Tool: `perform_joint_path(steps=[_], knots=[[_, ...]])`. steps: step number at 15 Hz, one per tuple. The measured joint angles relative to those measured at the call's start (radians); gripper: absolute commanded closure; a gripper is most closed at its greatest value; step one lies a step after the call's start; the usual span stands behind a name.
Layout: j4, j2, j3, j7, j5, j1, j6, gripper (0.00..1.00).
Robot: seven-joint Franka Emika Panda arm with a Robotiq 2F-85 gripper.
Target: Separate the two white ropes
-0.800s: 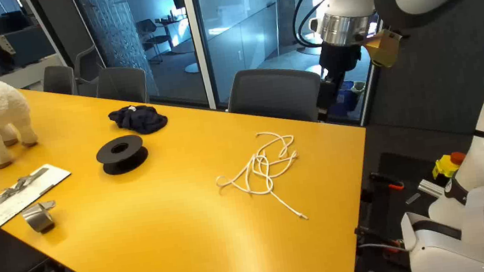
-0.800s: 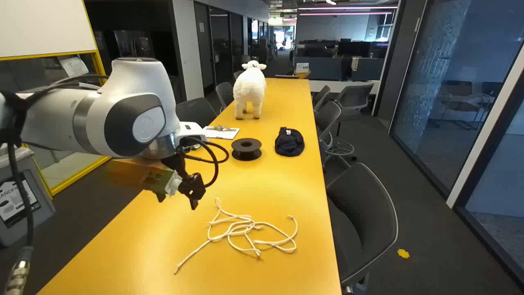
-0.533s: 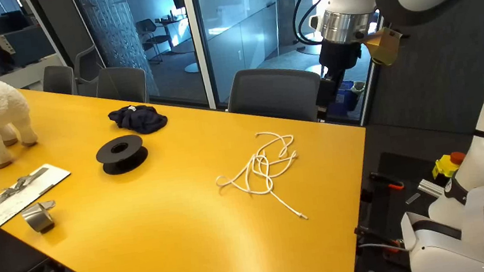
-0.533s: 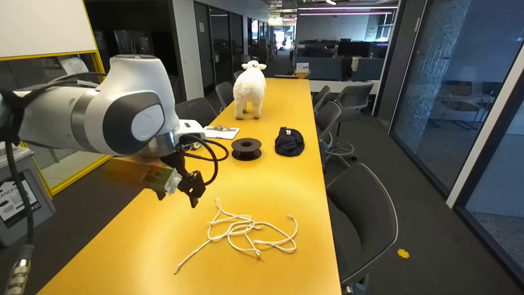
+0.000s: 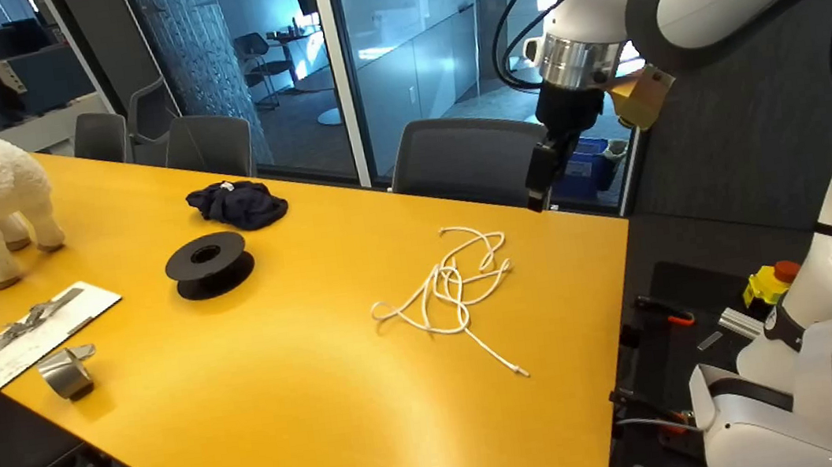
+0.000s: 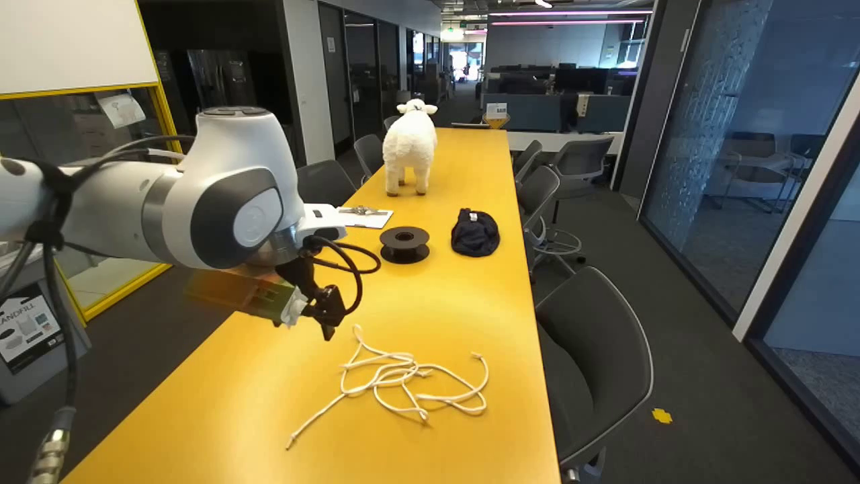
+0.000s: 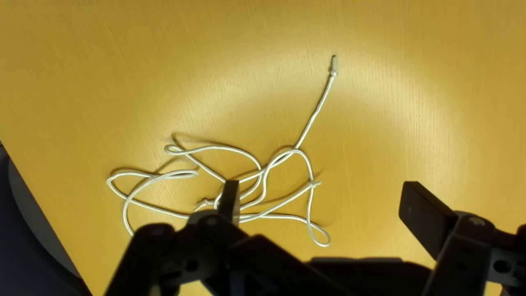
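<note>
Two white ropes [image 7: 267, 167] lie loosely tangled on a yellow desk [image 6: 470, 302], with one end stretching outward. The gripper [image 7: 320, 201] hangs above the desk near the ropes, its jaws spread wide apart. Beyond the ropes in an exterior view are a black spool [image 6: 404, 243], a dark cloth bundle [image 6: 475, 236] and, farthest from them, a white toy sheep [image 6: 410, 142].

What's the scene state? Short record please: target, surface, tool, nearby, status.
target: two white ropes, loosely tangled in crossing loops
surface: yellow table
tool: gripper, open, raised, holding nothing
nearby: black spool, dark cloth bundle, white sheep figure, silver tape roll
status: not yet separated
</note>
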State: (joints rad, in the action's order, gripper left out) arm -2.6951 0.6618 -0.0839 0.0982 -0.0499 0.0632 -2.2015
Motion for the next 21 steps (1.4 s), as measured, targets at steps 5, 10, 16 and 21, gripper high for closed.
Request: perform_joint_path(steps=[5,10,16,21], knots=[[0.007,-0.218,-0.003,0.078,0.000,-0.018,-0.290,0.00],[0.091,-0.512,-0.012,0.205,0.019,-0.057,-0.433,0.00],[0.277,-0.835,0.007,0.332,0.032,-0.053,-0.427,0.00],[0.406,-1.024,0.046,0.398,-0.001,-0.013,-0.396,0.00]])
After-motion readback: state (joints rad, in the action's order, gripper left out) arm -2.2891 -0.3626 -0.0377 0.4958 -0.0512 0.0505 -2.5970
